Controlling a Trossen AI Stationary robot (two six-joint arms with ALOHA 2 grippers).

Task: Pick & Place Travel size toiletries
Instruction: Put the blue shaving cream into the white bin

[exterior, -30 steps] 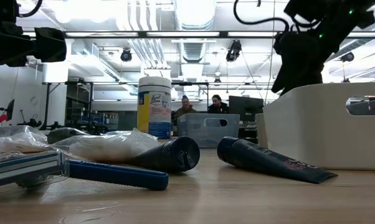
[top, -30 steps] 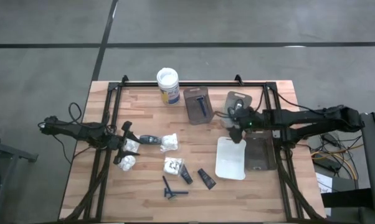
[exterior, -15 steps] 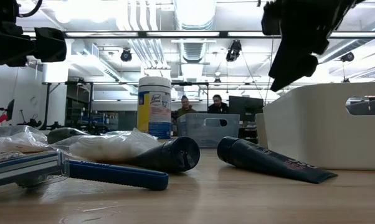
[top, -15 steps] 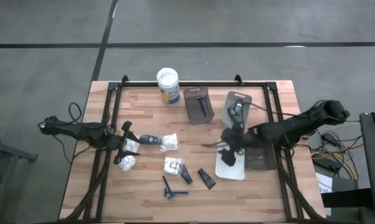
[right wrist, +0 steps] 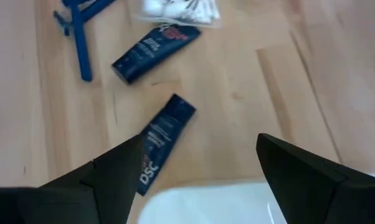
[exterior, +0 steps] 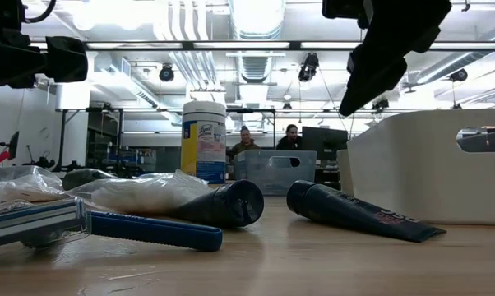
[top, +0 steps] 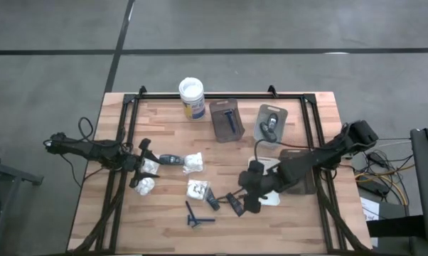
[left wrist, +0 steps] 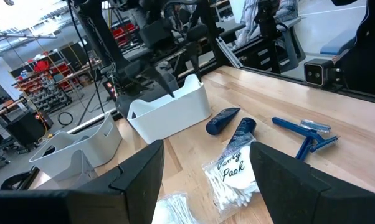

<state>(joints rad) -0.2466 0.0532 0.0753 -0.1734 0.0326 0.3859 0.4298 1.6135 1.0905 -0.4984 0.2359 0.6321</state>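
Wooden bench (top: 164, 114) carries loose toiletries at its middle, and the right gripper (top: 248, 193), fingers (right wrist: 299, 171) spread and empty, hangs over a black tube (top: 235, 204) at five o'clock, likely to grasp it, while the left gripper (top: 144, 165) waits, released, by packets (top: 147, 176) at nine o'clock.

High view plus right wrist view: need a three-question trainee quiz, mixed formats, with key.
1. True or false: the right claw is shut.
2. Multiple choice: what lies in the grey tray nearest the white-lidded tub? A) a blue razor B) a white packet C) a dark oval bottle
3. Fill in: the number of black tubes lying on the bare table is ___.

Key: 1 false, its fingers are spread wide, with nothing between them. 2 A. 3 two.
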